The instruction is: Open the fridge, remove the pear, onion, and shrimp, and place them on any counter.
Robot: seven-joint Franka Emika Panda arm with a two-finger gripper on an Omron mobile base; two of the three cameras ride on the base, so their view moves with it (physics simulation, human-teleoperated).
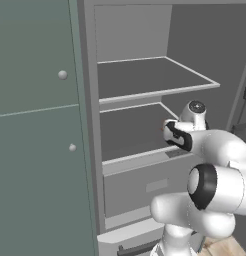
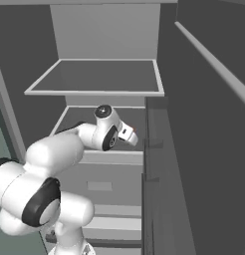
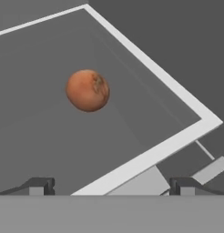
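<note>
You're in a kitchen: an open fridge (image 1: 145,95) with shelves fills the frame's middle, a knobbed cabinet (image 1: 37,125) its left.

Flanking base views, shared fridge (image 1: 145,80) interior.

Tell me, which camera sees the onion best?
The hand view: the onion sits whole and close on a fridge shelf, ahead of the open gripper. In both base views the arm hides it.

Matt grey fridge (image 1: 145,80) shelves; the onion (image 3: 88,90) has dull, mottled reddish-brown skin.
</note>
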